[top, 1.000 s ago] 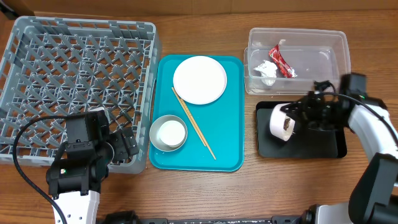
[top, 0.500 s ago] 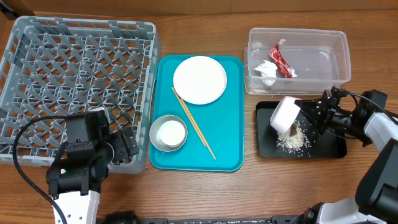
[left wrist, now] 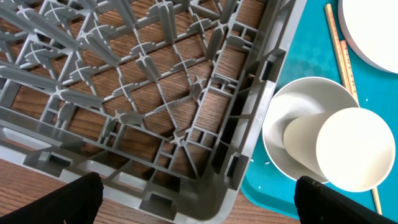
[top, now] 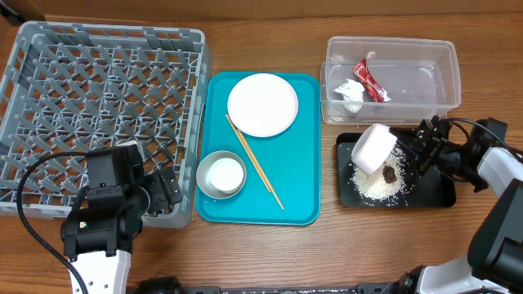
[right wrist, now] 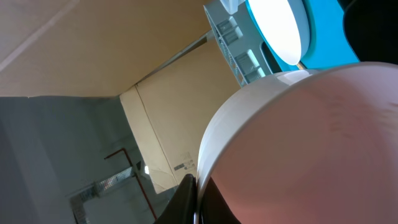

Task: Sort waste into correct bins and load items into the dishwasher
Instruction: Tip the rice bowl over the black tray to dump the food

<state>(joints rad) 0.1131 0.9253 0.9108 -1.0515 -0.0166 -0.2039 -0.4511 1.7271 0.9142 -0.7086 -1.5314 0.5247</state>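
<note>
**White cup** (top: 373, 148): held over the black tray (top: 437, 194) at the right of the counter and clamped by its edge in the right pincer (top: 406, 152). It is tilted steeply, with its mouth turned down toward the tray. Being round, it has no long axis. Its rim is seen close up in the right wrist view.

**Rice** (top: 376, 186) and **brown lump** (top: 391, 174): found lying in the tray beneath the cup. The cup is judged emptied.

**Risks:**
- Grains lie close to the tray's left rim and could be scattered onto the counter if the cup is shaken or swung low.
- The cup could slip, being gripped by the edge only.
- Stuck grains could be carried to the rack (top: 98, 98).

**Clear tub** (top: 441, 57): set just behind the tray, with the wrapper (top: 369, 79) and tissue (top: 350, 93) inside.

**Teal tray** (top: 306, 163): carries the large plate (top: 262, 104), the bowl (top: 204, 186) holding the cup (top: 224, 173), and the chopsticks (top: 255, 162), which lie diagonally from far-left to near-right.

**Left pincer** (left wrist: 211, 205): fingers apart and nothing held, at the rack's near corner.
</note>
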